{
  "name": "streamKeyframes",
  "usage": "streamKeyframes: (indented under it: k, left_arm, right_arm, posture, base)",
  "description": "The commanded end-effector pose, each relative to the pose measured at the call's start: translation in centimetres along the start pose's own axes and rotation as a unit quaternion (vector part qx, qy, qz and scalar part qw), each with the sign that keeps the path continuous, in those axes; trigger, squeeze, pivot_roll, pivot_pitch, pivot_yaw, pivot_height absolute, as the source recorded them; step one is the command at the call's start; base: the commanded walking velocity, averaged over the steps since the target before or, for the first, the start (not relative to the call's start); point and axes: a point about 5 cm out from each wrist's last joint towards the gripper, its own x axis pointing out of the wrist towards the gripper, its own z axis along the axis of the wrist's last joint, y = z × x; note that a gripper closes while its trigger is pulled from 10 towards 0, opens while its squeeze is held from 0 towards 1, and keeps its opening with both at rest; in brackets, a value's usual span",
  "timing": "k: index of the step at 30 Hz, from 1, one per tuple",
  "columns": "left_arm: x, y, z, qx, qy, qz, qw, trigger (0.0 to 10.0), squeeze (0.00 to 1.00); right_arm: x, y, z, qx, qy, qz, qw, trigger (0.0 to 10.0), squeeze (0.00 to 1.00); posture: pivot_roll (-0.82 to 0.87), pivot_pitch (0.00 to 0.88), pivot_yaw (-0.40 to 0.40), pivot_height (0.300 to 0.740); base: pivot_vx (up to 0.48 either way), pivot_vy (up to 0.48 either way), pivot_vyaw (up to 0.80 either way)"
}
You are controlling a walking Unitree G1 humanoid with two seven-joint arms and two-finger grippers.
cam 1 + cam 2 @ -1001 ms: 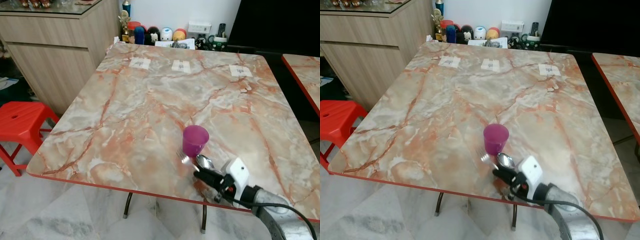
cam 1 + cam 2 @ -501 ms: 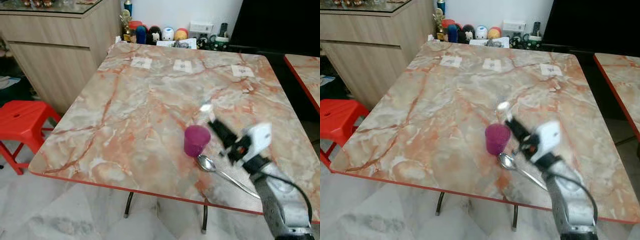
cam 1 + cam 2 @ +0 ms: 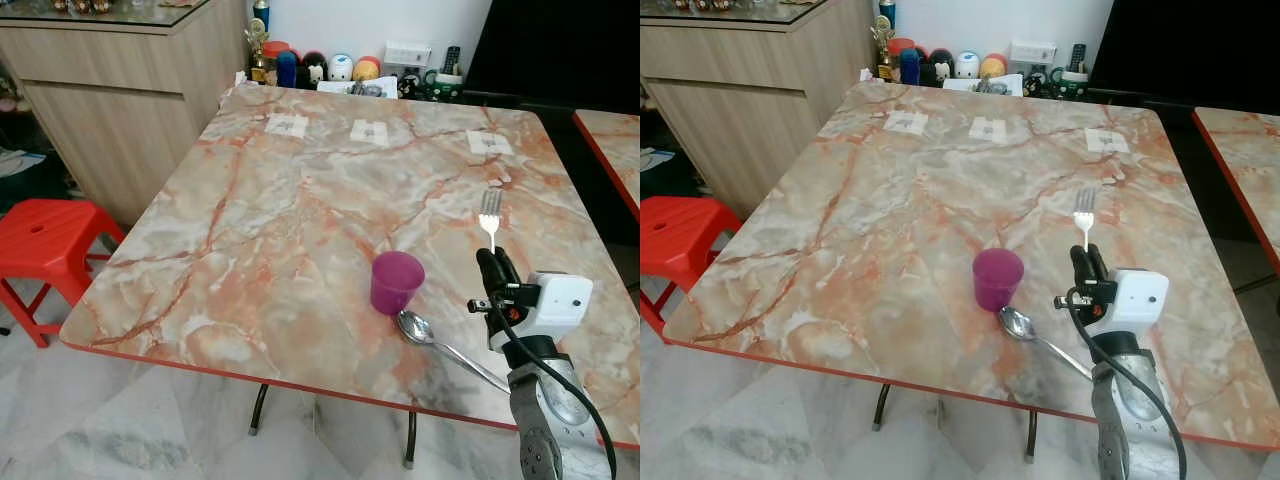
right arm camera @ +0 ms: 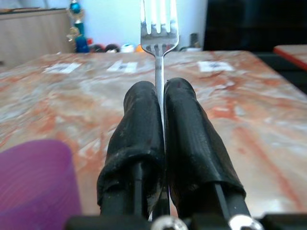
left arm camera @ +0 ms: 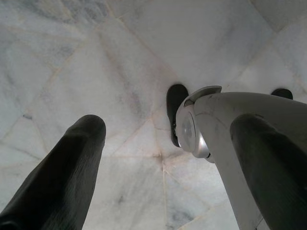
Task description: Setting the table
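Observation:
A purple cup (image 3: 396, 281) stands upright near the front edge of the marble table (image 3: 300, 200). A metal spoon (image 3: 445, 343) lies just right of the cup, bowl toward it. My right gripper (image 3: 493, 262) is right of the cup, above the table, shut on a silver fork (image 3: 490, 215) whose tines point up and away. In the right wrist view the fork (image 4: 159, 28) sticks out between the two pressed fingers (image 4: 139, 129), with the cup (image 4: 36, 182) beside them. My left gripper (image 5: 163, 158) hangs open over the floor.
A red plastic stool (image 3: 45, 240) stands left of the table beside a wooden cabinet (image 3: 110, 90). Three paper labels (image 3: 368, 132) lie along the table's far side. Small figurines and bottles (image 3: 310, 68) line the far wall. A second table edge (image 3: 605, 150) is at right.
My right arm swung the fork from low at the table's front edge, past the cup, to the cup's right with tines pointing up. The spoon came into full view.

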Motion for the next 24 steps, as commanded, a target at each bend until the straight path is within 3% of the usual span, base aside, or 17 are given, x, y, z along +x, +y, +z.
streamKeyframes:
  k: [1, 7, 12, 24]
  left_arm:
    - [-0.3, -0.3, -1.5, -0.006, 0.024, -0.003, 1.0, 10.0, 0.0]
    - [-0.3, -0.3, -1.4, -0.001, 0.023, -0.001, 1.0, 10.0, 0.0]
    - [-0.3, -0.3, -1.4, 0.009, 0.025, -0.003, 1.0, 10.0, 0.0]
    - [-0.3, -0.3, -1.5, 0.011, 0.025, -0.004, 1.0, 10.0, 0.0]
  right_arm:
    - [0.1, -0.3, 0.6, -0.005, -0.015, -0.021, 1.0, 10.0, 0.0]
    - [0.4, 0.9, 0.3, -0.011, -0.011, -0.003, 1.0, 10.0, 0.0]
    - [0.6, 0.9, 0.3, -0.01, -0.015, -0.029, 0.999, 10.0, 0.0]
    - [0.8, 1.3, -0.3, -0.001, 0.001, -0.055, 0.998, 10.0, 0.0]
  posture:
    - [0.0, 0.06, -0.028, 0.74]
    - [0.0, 0.042, -0.027, 0.74]
    - [-0.01, 0.029, -0.025, 0.74]
    - [-0.01, 0.003, -0.029, 0.74]
  base:
    - [0.0, 0.0, 0.0]
    - [0.0, 0.0, 0.0]
    - [0.0, 0.0, 0.0]
    - [0.0, -0.389, 0.0]
